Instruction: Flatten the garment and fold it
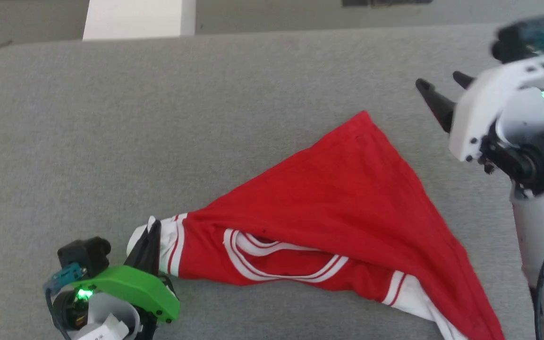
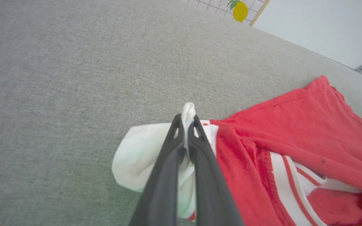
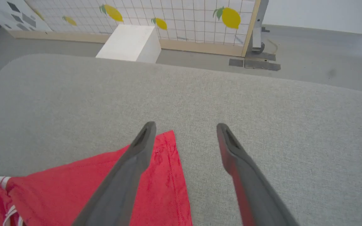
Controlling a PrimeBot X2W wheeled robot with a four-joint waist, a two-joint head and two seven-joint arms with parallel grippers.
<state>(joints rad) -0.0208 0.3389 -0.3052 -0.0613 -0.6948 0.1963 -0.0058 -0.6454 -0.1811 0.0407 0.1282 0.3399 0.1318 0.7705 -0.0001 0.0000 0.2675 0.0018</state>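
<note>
The garment (image 1: pixel 347 203), a red shirt with white sleeves and red-white striped trim, lies bunched on the grey table (image 1: pixel 206 118), its hem corner pointing to the far right. My left gripper (image 1: pixel 148 245) is shut on the white sleeve at the near left; in the left wrist view the left gripper (image 2: pixel 187 121) pinches a fold of the white sleeve (image 2: pixel 143 157). Above the table at the right my right gripper (image 1: pixel 442 85) hangs open, holding nothing. In the right wrist view the right gripper (image 3: pixel 184 128) hovers over the red hem corner (image 3: pixel 168 169).
A white box (image 3: pixel 130 42) stands on the floor beyond the table's far edge, in front of a tiled panel with lemon prints (image 3: pixel 231 17). Bare grey table surface stretches to the left and far side of the garment.
</note>
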